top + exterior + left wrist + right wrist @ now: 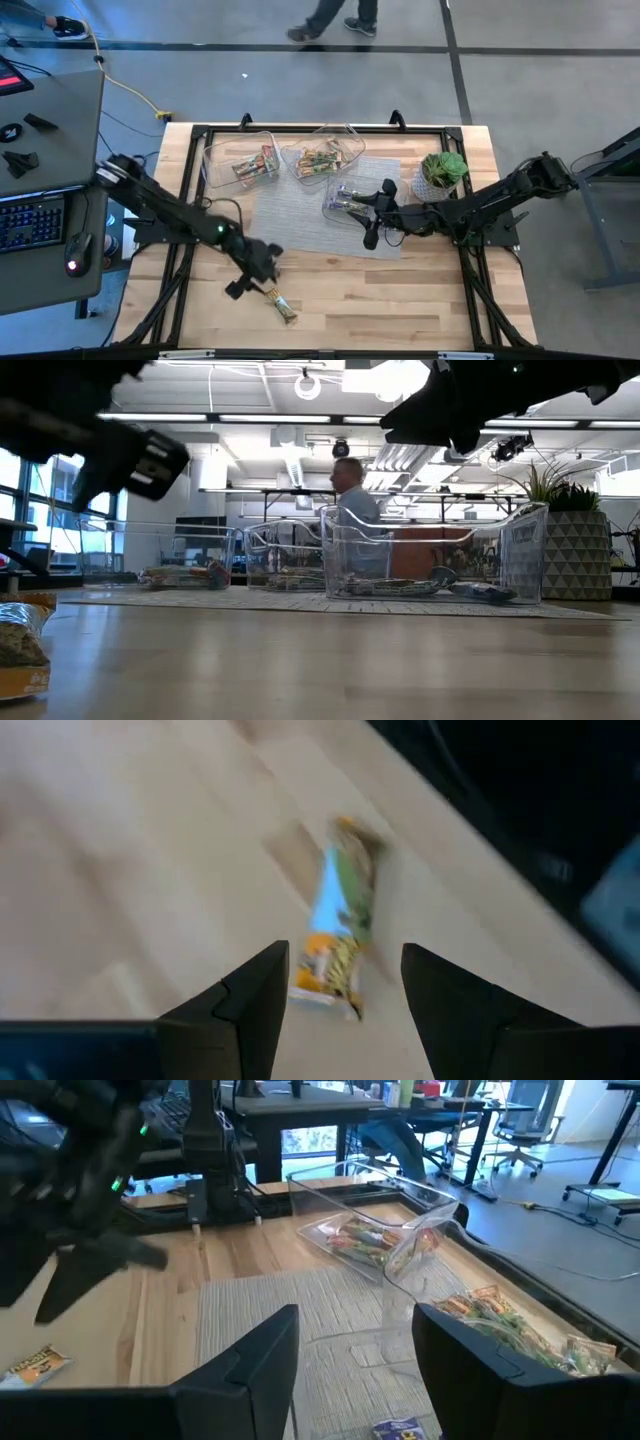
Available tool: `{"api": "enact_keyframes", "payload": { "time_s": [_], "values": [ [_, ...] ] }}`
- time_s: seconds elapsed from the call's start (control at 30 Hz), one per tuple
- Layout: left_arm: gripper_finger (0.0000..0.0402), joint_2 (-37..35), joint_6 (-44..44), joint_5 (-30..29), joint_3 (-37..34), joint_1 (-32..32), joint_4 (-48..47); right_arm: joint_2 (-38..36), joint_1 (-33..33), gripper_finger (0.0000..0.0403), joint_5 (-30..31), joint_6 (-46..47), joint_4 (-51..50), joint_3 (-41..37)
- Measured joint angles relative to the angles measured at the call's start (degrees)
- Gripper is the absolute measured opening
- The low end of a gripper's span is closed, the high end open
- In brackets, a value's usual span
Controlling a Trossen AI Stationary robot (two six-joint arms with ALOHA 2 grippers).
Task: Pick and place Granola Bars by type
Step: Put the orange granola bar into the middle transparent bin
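left hand [262,268]: open, empty, over the bare wooden surface [400,300] | granola bar [338,915]: flat just ahead of its fingers, apart | advice: straddle the bar's narrow sides, descend squarely, close gently | right hand [376,222]: open, above the purple-bar tub [345,196]

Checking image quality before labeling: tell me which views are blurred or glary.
Left wrist view: the granola bar on the wood is smeared, while the left tool stays crisp. Low view: ceiling lights blow out, and the near bar is soft. High view: evenly lit and sharp. Right wrist view: the left arm is blurred.
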Motion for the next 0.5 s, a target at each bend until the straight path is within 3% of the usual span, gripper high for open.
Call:
{"api": "enact_keyframes", "payload": {
  "time_s": [0.1, 0.27, 0.37, 0.5],
  "values": [
    [0.019, 4.4, 4.6, -1.2, 0.0, -2.7, 2.8, 0.0, 0.0, 0.0181, 0.0, -0.2, 0.4, 0.0],
    [0.019, 9.5, 8.7, -9.4, 0.0, -4.8, 8.6, 0.0, 0.0, 0.0181, 0.0, -0.5, 0.4, 0.0],
    [0.019, 11.9, 7.5, -8.5, 0.0, -4.7, 12.0, 0.0, 0.0, 0.0181, 0.0, -0.6, 0.4, 0.1],
    [0.019, 15.0, 5.8, -2.7, 0.0, -4.8, 13.1, 0.0, 0.0, 0.0181, -0.1, -0.6, 0.4, 0.1]
  ]
}}
